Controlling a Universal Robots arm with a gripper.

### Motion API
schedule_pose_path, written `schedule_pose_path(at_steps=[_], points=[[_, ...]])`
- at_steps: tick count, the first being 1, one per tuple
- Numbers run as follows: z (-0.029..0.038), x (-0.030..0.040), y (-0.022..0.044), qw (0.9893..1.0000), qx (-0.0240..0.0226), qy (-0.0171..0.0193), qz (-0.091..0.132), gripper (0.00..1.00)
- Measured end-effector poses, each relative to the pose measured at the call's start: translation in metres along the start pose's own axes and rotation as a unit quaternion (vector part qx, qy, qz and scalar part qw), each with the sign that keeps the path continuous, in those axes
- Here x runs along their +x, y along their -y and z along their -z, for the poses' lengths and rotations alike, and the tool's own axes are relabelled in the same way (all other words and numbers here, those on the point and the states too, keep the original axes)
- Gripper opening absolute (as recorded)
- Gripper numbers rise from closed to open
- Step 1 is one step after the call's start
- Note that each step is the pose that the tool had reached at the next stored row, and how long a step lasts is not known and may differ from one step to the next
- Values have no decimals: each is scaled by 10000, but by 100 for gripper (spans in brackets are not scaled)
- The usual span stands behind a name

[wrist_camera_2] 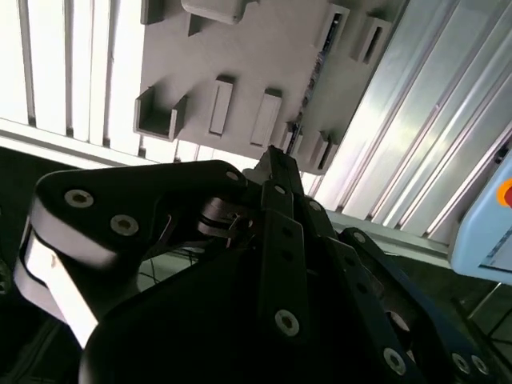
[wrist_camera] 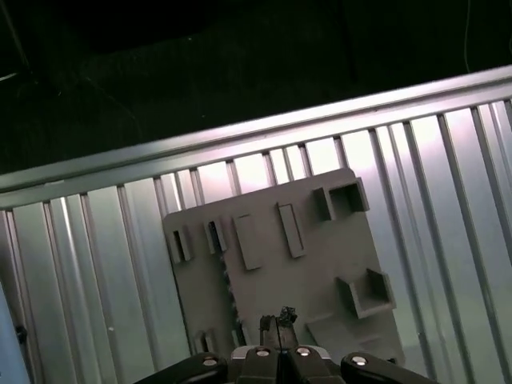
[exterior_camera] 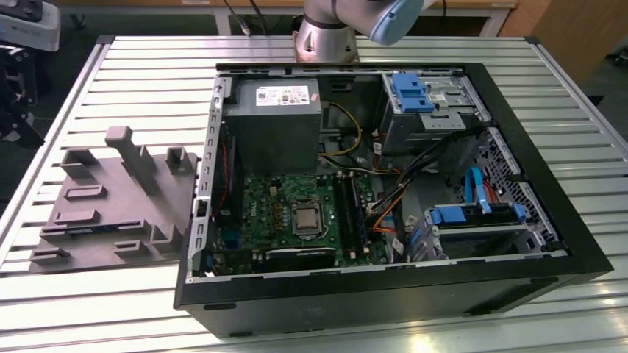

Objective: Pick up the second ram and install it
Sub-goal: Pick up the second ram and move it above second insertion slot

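At the exterior view's left, the grey tray (exterior_camera: pixel 88 220) sat on the slatted table (exterior_camera: pixel 137 66), the second ram (wrist_camera_2: pixel 318 68) apparently standing edgewise in one of its slots. Well above it hung the gripper (wrist_camera: pixel 277 322), jaws pressed together, empty. Rightward, loose cables (exterior_camera: pixel 387 213) crowded the motherboard (exterior_camera: pixel 275 206) in the open computer case (exterior_camera: pixel 393 301); a tilted stick could snag there or miss its socket.

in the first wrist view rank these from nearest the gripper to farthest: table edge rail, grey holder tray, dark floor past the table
1. grey holder tray, right by the tips of the gripper
2. table edge rail, past the tray's far side
3. dark floor, beyond the rail
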State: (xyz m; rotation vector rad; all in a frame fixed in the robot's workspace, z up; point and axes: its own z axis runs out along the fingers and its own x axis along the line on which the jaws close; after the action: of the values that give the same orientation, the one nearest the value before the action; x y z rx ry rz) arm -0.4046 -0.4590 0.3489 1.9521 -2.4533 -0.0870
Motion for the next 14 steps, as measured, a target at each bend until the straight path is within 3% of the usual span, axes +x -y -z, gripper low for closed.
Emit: schedule_pose_path(at_steps=[3,7,10,14], points=[[-4,0,0,9997,-7,-11,225,11],[-9,0,0,9986,-16,-25,533,11],[-13,0,0,9971,-23,-36,757,11],[-19,1,1,9943,-32,-50,1061,11]])
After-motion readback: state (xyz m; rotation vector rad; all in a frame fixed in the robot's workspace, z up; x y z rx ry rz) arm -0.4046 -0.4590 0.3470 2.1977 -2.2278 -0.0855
